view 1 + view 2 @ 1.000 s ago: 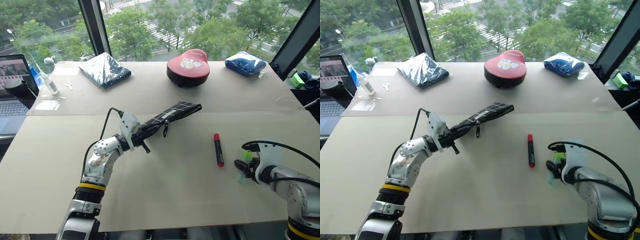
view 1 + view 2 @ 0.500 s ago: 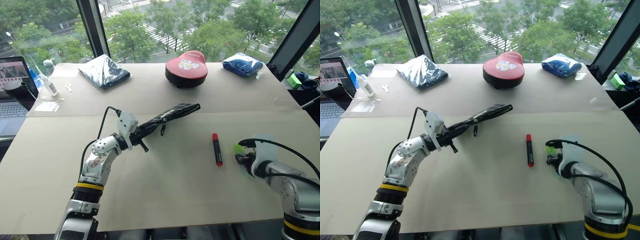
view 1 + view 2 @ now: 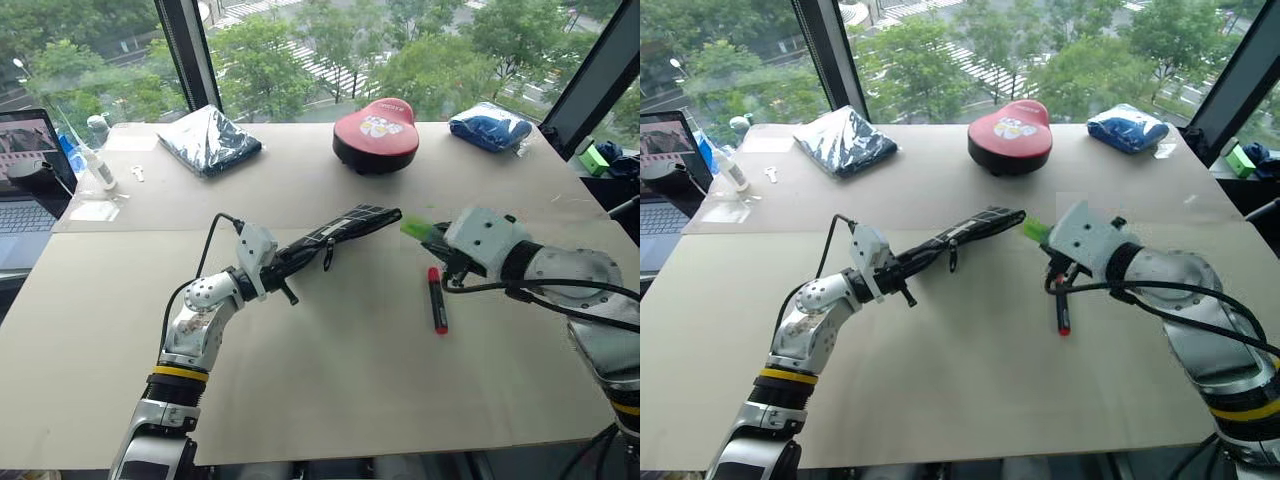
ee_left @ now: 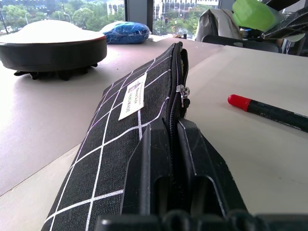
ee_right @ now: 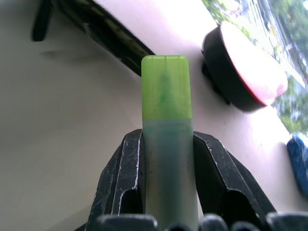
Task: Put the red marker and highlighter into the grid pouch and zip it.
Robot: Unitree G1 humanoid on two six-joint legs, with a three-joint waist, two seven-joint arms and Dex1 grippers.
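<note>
Neither pen is in the pouch [image 3: 345, 226] yet, and its zip stands open along the top edge. One is on its way: the right gripper [image 5: 166, 159] has its fingers clamped on the highlighter [image 5: 165, 115], lime cap leading, held above the table just right of the pouch's far end. The marker [image 3: 437, 299] lies on the table near the right arm, untouched. Left are both insertions and the zipping. The left gripper [image 4: 171, 154] pinches the pouch's near end shut-fingered, holding it raised and roughly level, pointing far and right.
</note>
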